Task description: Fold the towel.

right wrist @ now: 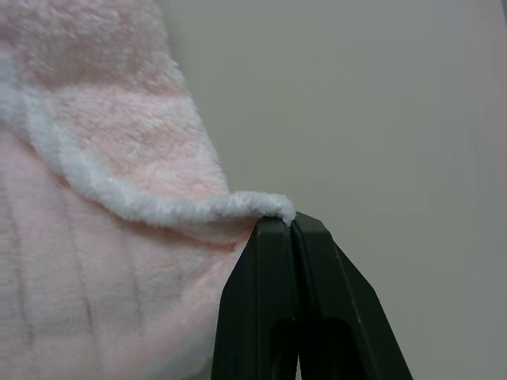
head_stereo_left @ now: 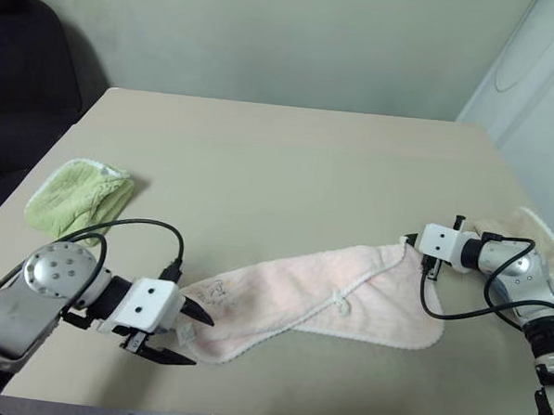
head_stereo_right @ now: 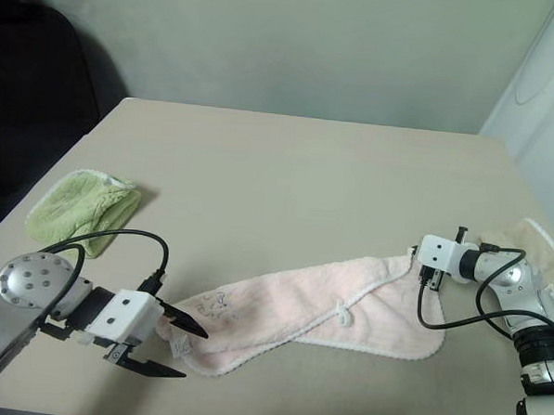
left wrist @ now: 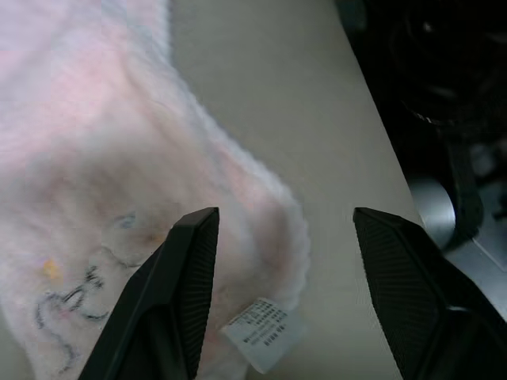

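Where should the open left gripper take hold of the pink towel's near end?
Grip the scalloped corner by the care label of the towel, coming from the robot's left. That end lies flat between the open left gripper fingers; the right gripper already pinches the far corner.

No text can be read with certainty. A small white care label [left wrist: 264, 332] is sewn on the edge of the towel [left wrist: 95, 158], between the two open fingers of the left gripper [left wrist: 285, 261], nearer to its left finger; its fine print is too small to read. Beside that finger, the towel carries a dark drawn mark [left wrist: 67, 305] like loose letters, not legible.
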You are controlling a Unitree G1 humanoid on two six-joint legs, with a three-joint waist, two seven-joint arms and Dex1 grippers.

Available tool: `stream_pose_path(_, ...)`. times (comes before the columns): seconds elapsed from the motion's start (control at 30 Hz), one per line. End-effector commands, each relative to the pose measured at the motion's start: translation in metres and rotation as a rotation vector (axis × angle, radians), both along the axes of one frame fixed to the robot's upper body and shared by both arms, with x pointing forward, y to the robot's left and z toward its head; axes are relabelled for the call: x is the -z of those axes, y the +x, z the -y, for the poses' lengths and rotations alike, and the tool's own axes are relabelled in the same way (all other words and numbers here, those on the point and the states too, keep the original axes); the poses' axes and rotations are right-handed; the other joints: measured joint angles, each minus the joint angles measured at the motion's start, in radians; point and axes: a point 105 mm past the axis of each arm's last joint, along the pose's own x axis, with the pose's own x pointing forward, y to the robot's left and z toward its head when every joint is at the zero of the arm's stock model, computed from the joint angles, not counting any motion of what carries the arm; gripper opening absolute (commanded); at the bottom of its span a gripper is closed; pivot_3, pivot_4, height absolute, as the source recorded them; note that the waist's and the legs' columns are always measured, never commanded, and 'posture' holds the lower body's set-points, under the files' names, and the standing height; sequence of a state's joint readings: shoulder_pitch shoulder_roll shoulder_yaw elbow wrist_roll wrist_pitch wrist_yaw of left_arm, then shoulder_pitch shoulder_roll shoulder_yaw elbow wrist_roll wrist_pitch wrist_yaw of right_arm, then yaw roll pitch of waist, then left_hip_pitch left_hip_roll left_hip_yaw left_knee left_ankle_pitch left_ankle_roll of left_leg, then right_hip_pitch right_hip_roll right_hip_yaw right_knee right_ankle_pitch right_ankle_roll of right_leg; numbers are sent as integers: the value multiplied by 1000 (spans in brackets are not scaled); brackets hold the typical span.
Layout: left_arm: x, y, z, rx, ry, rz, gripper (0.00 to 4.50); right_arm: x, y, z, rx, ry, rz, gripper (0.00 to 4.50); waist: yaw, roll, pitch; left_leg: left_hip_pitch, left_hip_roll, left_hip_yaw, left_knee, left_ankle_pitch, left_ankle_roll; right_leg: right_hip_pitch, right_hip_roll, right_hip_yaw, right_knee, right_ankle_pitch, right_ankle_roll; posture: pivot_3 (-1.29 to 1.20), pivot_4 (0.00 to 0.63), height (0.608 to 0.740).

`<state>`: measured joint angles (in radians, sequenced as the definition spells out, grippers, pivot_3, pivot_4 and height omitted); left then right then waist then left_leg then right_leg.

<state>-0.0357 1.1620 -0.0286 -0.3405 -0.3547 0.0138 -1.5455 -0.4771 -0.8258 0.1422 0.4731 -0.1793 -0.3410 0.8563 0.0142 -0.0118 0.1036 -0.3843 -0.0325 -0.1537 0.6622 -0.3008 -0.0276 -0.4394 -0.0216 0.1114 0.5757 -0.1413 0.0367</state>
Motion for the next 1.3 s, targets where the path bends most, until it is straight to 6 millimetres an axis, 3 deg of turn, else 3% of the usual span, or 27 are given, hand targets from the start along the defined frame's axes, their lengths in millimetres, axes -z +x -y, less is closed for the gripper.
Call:
stream_pose_path(0.03,5,-9,2,149,69,17,3040,-16,1,0,10,24,63,0,-1,0,0,0,0,0,0,0,0,0,0,0,0,0,0,0,150,740)
stream_pose_path(0.37,33,1,3,211,137,55,3040,-16,-6,0,32,37,71,0,-3,0,0,0,0,0,0,-1,0,-1,0,0,0,0,0,0,150,740)
stream_pose_path(0.77,48,11,3,164,151,104,3040,-15,-14,-5,32,54,58,0,-1,3,-1,-1,0,0,0,-1,0,-1,-1,0,-1,0,0,0,150,740)
stream_pose_path(0.93,49,15,6,140,123,127,1912,-14,-17,-5,31,57,53,0,8,10,-1,-1,-1,0,0,-1,1,-1,-2,0,-1,0,0,0,150,740)
stream_pose_path(1.1,44,15,9,120,96,110,137,-13,-17,-5,32,57,49,0,9,10,-2,-1,-1,0,0,-1,1,0,-2,0,-1,0,0,0,150,740)
stream_pose_path(1.3,40,19,11,94,69,105,13,-14,-16,-5,34,58,51,0,8,10,-2,-2,-1,1,0,-1,1,0,-1,0,-1,0,0,0,150,740)
